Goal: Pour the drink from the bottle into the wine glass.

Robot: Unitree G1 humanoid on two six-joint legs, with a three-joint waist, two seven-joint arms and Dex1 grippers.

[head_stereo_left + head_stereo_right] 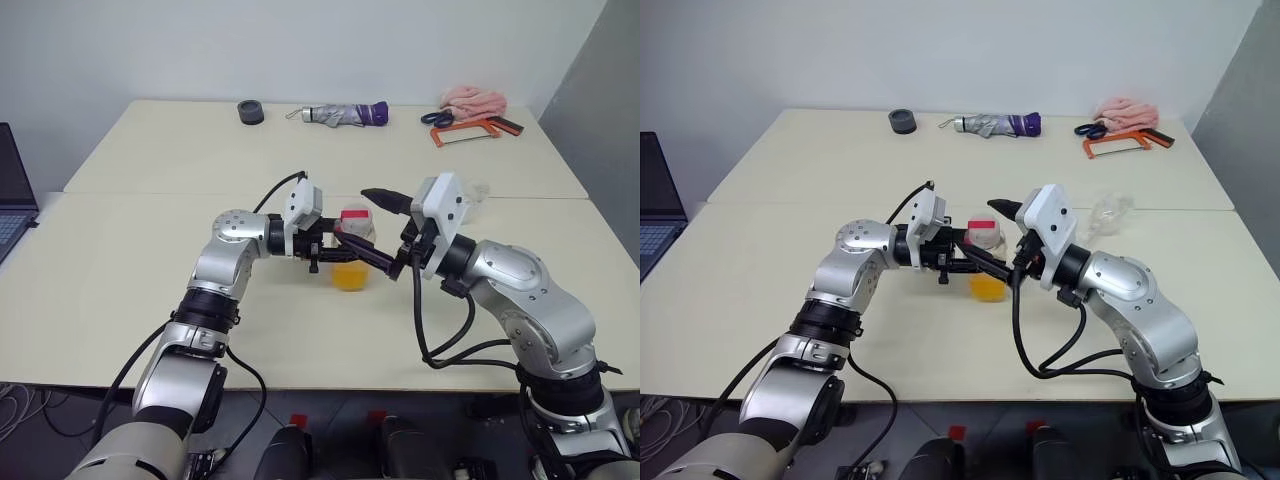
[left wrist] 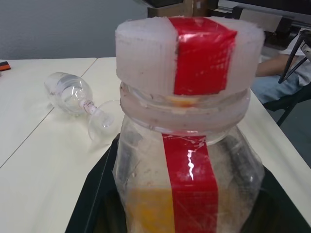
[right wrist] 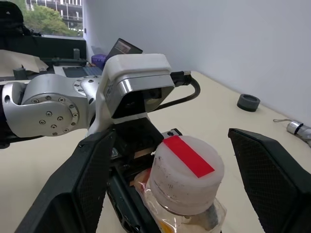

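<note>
The small clear plastic bottle (image 1: 352, 250) with a red-and-white label strip stands upright above the pale tabletop (image 1: 140, 260), in the middle between the two arms. Its white cap (image 3: 186, 168) with a red band is on top. The see-through orange-yellow drink (image 1: 349, 276) fills only the bottom part of the bottle.

The left gripper (image 1: 335, 252) reaches in sideways from the left of the bottle. Its two black fingers (image 2: 99, 191) are squeezed shut on the bottle's body, one on each side, so it holds the bottle.

The right gripper (image 3: 172, 182) is at the bottle from the right side. Its two black fingers (image 3: 272, 179) stand wide open, one on each side of the cap, and they hold nothing. There is a gap between each finger and the cap.

The clear stemmed wine glass (image 2: 77, 99) lies on its side on the tabletop, to the right of the bottle and a bit farther back.

Far behind the bottle, at the back of the tabletop, lie a small dark round roll (image 1: 250, 112), a folded grey and purple umbrella (image 1: 345, 115), an orange-framed hand saw (image 1: 470, 131), blue-handled scissors (image 1: 436, 118) and a pink cloth (image 1: 474, 100). A dark laptop (image 1: 12, 195) sits well off to the left of the bottle.
</note>
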